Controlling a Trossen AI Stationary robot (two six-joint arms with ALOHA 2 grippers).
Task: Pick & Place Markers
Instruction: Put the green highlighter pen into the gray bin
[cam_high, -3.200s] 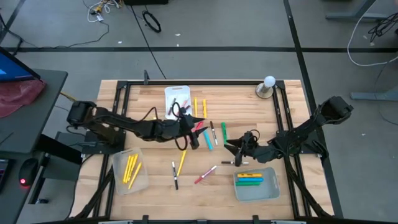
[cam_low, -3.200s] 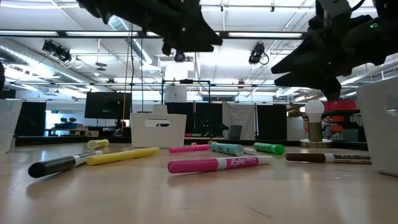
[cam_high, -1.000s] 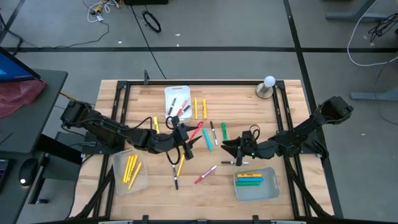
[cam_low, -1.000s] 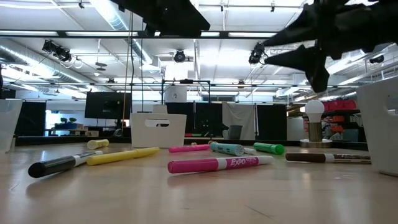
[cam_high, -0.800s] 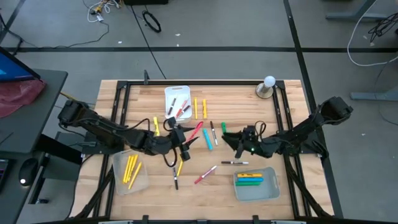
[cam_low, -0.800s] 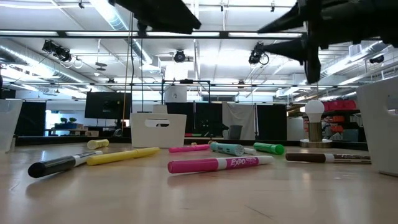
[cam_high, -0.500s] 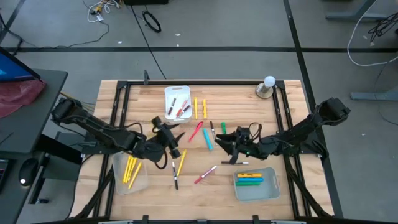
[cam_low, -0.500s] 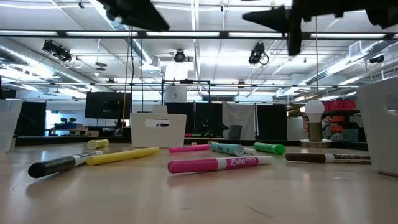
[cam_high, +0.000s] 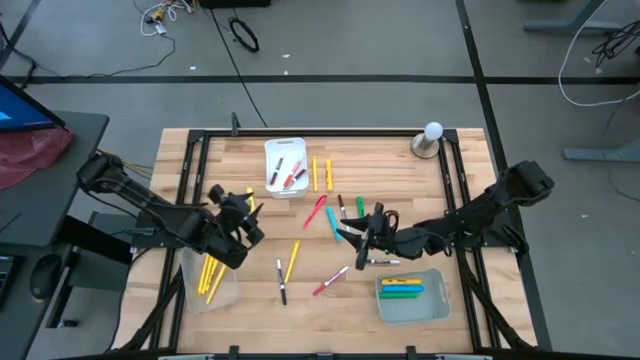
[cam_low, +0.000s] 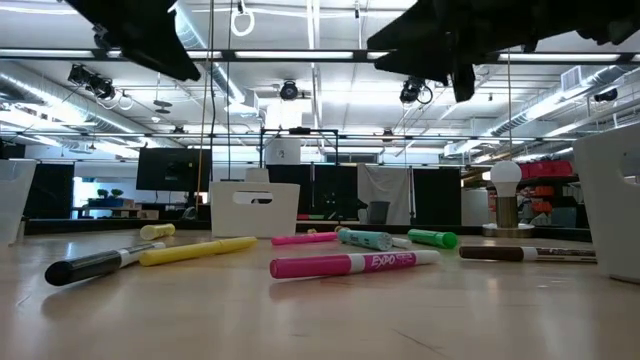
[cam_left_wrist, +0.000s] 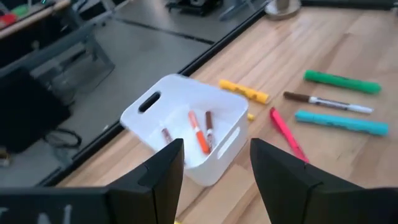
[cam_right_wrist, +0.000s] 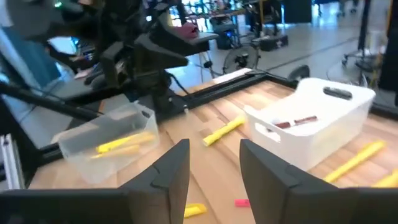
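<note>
Loose markers lie flat mid-table: a pink one, a light blue one, a green one, a yellow one, a slim dark one and another pink one. My left gripper hangs open and empty above the table's left part, by the clear tray of yellow markers. My right gripper is open and empty, raised beside the light blue marker. Both show only as dark shapes at the top of the low view.
A white tray at the far side holds red markers. A clear tray near the right holds yellow, green and blue ones. Two yellow markers lie beside the white tray. A lamp with a round bulb stands at the far right.
My left gripper has drawn back from the table's middle toward the left edge, ending beside the clear tray of yellow markers. My right gripper has moved toward the table's left and slightly farther, over to the light blue marker. The markers on the table have stayed where they were.
</note>
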